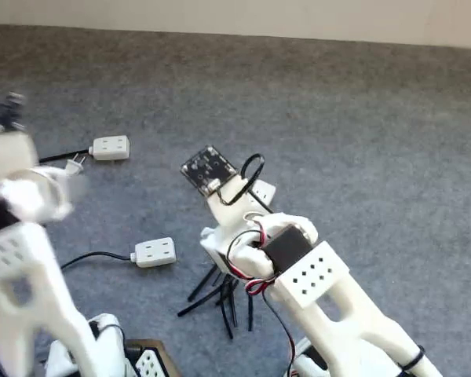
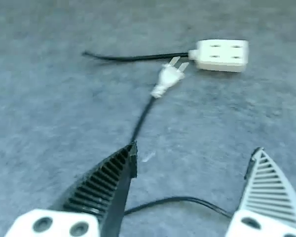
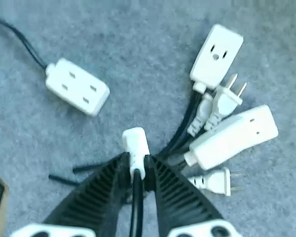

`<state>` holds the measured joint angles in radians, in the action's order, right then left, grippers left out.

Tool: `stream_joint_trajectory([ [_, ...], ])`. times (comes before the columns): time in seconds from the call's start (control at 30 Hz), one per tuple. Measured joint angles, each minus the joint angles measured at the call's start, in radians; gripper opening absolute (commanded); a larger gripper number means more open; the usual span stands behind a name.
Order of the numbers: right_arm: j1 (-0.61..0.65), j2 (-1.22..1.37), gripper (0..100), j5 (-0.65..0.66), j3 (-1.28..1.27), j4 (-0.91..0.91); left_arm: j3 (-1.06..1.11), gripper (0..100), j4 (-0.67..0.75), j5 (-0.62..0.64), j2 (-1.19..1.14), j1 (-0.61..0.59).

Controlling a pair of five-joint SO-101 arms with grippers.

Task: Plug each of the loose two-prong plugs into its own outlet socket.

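Observation:
My left gripper (image 2: 195, 150) hangs open above the grey carpet, and nothing lies between its fingers. Ahead of it lies a loose white two-prong plug (image 2: 170, 76) on a black cord, its prongs close to a white outlet socket (image 2: 222, 54). From above, this plug (image 1: 77, 163) and socket (image 1: 110, 147) sit at the left. My right gripper (image 3: 135, 160) is shut on a white plug (image 3: 135, 145) with a black cord. Near it are a white socket (image 3: 76, 86) and a cluster of two more sockets (image 3: 217, 52) (image 3: 232, 136) and loose plugs (image 3: 227, 98) (image 3: 214, 181).
Black cords (image 1: 220, 294) fan out on the carpet under the right arm (image 1: 298, 267). A further socket (image 1: 155, 251) lies between the two arms. A brown base with a white part (image 1: 145, 361) sits at the near edge.

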<state>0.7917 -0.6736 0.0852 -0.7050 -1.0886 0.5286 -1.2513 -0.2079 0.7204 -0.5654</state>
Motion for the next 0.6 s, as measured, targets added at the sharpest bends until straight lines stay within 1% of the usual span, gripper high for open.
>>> stream_joint_trajectory([
  [0.13, 0.0, 0.006, 0.5, -0.074, -0.009, 0.081, -0.238, 35, -0.015, 0.0, -0.249, -0.203],
  [0.23, 0.0, 0.008, 0.5, -0.092, -0.043, 0.133, -0.387, 35, -0.015, 0.0, -0.422, -0.344],
  [0.33, 0.012, 0.012, 0.5, -0.112, -0.044, 0.146, -0.508, 35, -0.012, -0.002, -0.575, -0.46],
  [0.47, 0.043, 0.012, 0.5, -0.169, -0.044, 0.146, -0.592, 35, 0.063, -0.002, -0.752, -0.586],
  [0.6, 0.077, 0.031, 0.5, -0.195, -0.025, 0.132, -0.615, 35, 0.153, -0.002, -0.884, -0.664],
])
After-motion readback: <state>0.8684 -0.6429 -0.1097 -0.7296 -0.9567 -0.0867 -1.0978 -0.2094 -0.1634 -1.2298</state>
